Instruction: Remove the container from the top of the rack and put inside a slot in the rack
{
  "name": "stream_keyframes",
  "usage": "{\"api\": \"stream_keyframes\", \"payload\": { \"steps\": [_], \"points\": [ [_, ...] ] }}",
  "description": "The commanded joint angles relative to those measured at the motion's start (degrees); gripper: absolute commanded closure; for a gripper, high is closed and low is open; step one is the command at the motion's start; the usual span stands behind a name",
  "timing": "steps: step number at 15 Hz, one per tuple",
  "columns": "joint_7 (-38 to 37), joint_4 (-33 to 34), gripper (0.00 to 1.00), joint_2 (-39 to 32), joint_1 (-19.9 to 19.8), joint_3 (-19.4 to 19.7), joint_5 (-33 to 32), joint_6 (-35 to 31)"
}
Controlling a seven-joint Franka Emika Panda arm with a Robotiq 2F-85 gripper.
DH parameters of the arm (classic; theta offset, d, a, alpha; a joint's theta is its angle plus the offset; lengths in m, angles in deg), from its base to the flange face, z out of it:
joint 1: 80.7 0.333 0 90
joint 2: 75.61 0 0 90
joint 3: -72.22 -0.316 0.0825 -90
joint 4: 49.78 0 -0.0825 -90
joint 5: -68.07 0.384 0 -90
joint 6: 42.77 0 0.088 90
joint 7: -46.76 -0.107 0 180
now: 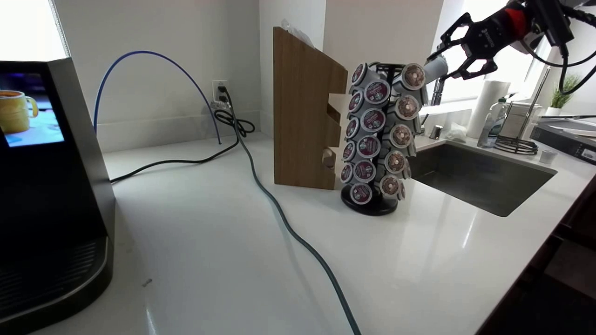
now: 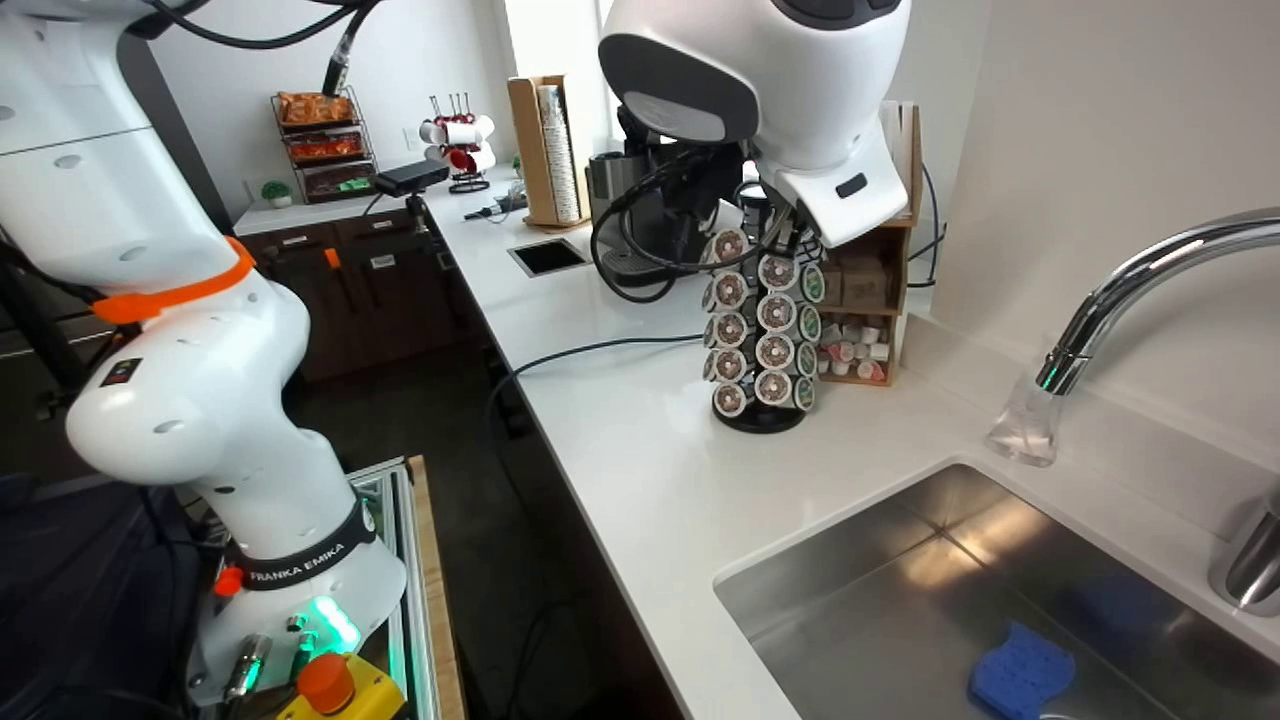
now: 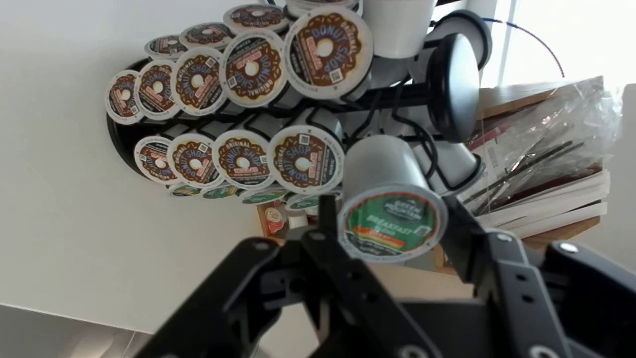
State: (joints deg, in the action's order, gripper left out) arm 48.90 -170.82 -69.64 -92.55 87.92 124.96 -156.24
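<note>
The container, a pale grey-white pod with a green lid (image 3: 392, 199), sits between the fingertips of my gripper (image 3: 390, 209), which touch its rim on both sides. It also shows in an exterior view (image 1: 436, 69), held by the gripper (image 1: 438, 68) beside the top tier of the rack (image 1: 375, 208). Its narrow end points into the rack and its lid faces me. I cannot tell whether it is inside a wire ring. The rack's black top knob (image 3: 453, 89) carries nothing. In an exterior view the rack (image 2: 760, 420) shows, but the wrist hides the held pod.
Brown and green lidded pods fill the rack's rows around the held pod. A tall wooden block (image 1: 302, 111) stands close to the rack. A sink (image 2: 850, 600) and faucet (image 2: 1180, 260) are nearby. A cable (image 1: 279, 209) crosses the counter, and a coffee machine (image 1: 88, 139) stands farther along.
</note>
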Motion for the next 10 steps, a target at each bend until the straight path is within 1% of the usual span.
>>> {"api": "stream_keyframes", "payload": {
  "steps": [1,10],
  "points": [
    [2.36,-1.68,0.71,0.40,-0.35,-0.74,3.64,-2.04],
    [4.13,-2.51,0.71,-0.05,-0.21,-1.23,6.01,-4.13]
  ]
}}
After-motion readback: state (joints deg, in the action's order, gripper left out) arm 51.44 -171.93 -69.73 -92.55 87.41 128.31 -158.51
